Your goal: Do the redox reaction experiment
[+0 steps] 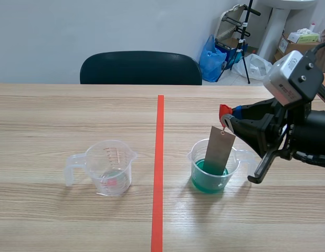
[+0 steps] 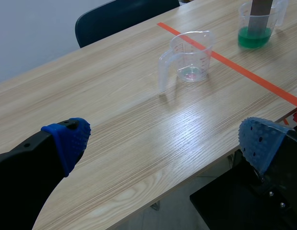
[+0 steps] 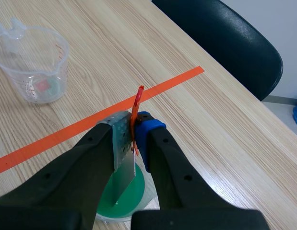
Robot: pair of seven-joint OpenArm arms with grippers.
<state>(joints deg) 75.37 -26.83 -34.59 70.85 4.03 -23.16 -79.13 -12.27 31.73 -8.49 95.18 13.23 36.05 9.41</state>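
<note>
A grey metal strip (image 1: 220, 152) hangs tilted with its lower end in the green liquid (image 1: 207, 177) of a clear beaker (image 1: 231, 167) right of the red tape line. At its top is a red tab (image 1: 224, 110). My right gripper (image 1: 233, 119) is shut on the red tab (image 3: 136, 103), and the metal strip (image 3: 124, 160) hangs below the fingers into the green beaker (image 3: 147, 189). A second clear beaker (image 1: 109, 167), nearly empty, stands left of the line. My left gripper (image 2: 165, 136) is open and empty above the table's near edge, far from the empty beaker (image 2: 189, 57).
An orange-red tape line (image 1: 159, 173) runs down the table's middle. A dark chair (image 1: 140, 68) stands behind the far edge. Bags, a tripod and boxes sit on the floor at the back right (image 1: 241, 52).
</note>
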